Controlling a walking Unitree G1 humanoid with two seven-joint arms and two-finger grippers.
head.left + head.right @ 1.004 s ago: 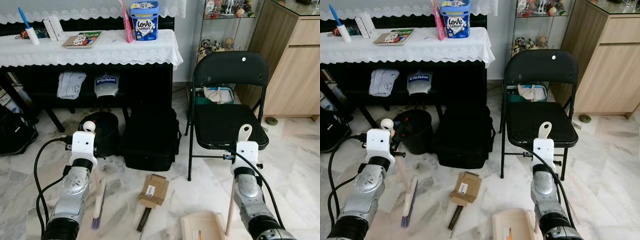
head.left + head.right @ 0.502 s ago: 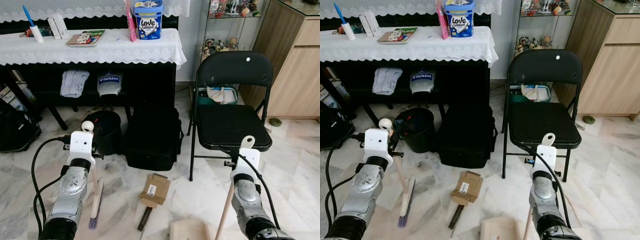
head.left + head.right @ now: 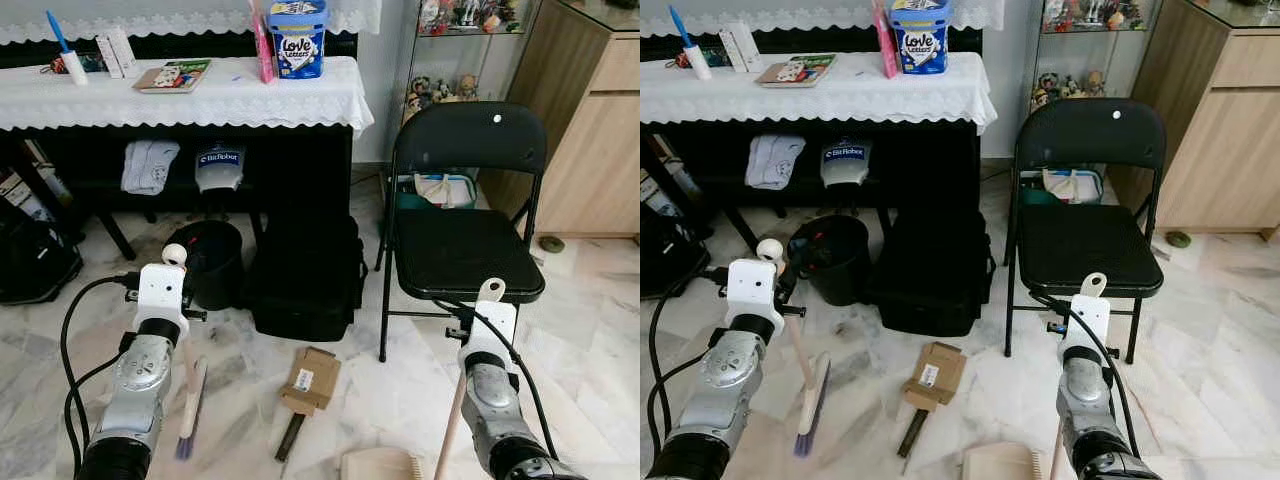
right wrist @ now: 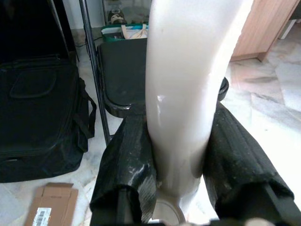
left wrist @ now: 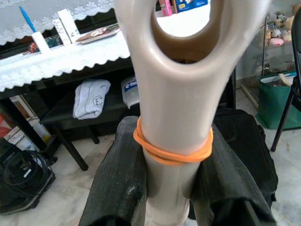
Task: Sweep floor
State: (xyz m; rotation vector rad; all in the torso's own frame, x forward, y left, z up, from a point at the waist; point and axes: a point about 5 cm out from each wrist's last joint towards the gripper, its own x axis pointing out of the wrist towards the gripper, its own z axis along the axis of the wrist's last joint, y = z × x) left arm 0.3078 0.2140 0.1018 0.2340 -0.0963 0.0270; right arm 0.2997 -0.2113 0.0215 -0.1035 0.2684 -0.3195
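Dustpan (image 3: 380,465) slid lower since earlier; both grippers clamp their handles.
Left gripper (image 5: 171,183) pinches stiff, light broom (image 3: 190,405); right gripper (image 4: 181,174) pinches smooth, slippery dustpan handle (image 4: 188,75); cardboard box (image 3: 310,380) between them.

The dustpan (image 3: 380,466) at the near edge is cut off, only its far rim showing. Both arms run out of the picture at the near edge. In the left wrist view the broom handle (image 5: 175,94) is blurred and cut off at its looped end.
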